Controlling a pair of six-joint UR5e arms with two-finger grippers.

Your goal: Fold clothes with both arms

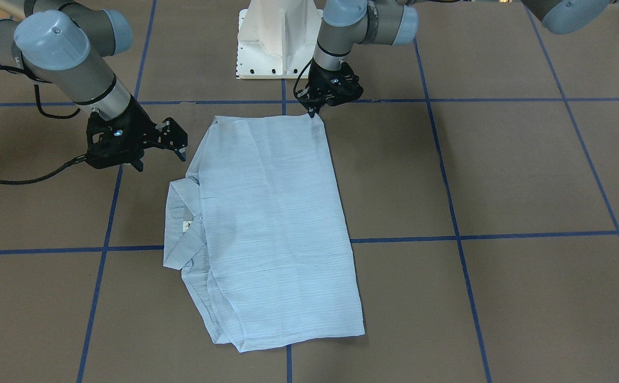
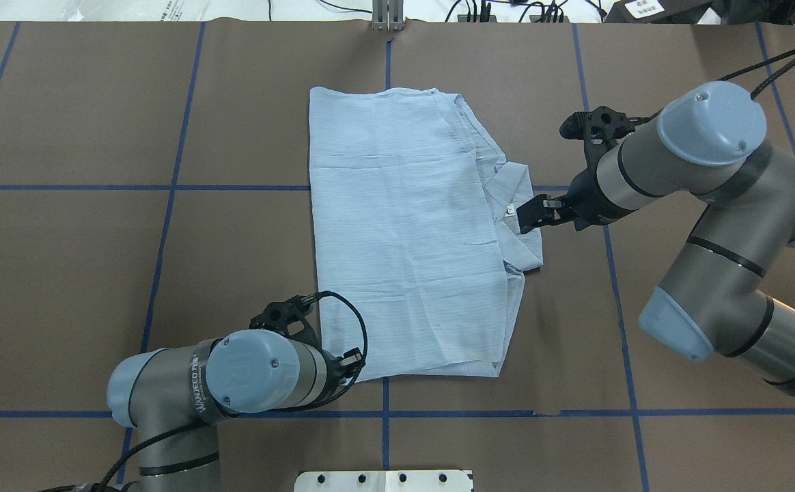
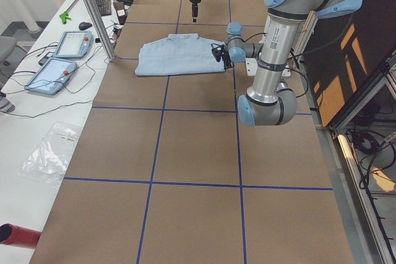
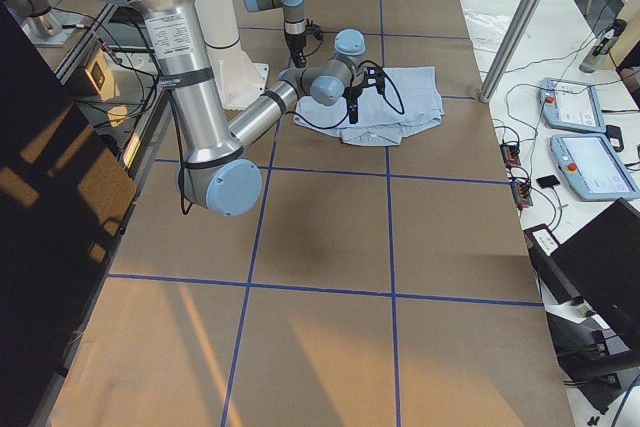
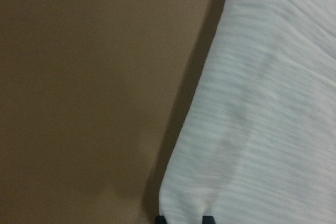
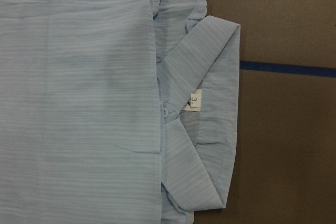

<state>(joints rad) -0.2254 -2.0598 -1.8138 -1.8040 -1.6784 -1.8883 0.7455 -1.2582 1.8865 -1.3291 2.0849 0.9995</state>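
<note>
brown table: left claw angled down, pinching shirt corner; right claw spread, tilted beside collar.

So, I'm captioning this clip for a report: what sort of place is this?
Probably a robotics lab: a table gridded with blue tape, teach pendants on the side bench, plus a left arm and right arm working a shirt.

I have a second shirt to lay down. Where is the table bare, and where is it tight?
Bare: the wide stretch of table from the shirt and its long edge out to the robot's left. Tight: the collar side, where the right pincer and right arm hang, and the shirt's robot-side corner, where the left pincer sits.
</note>
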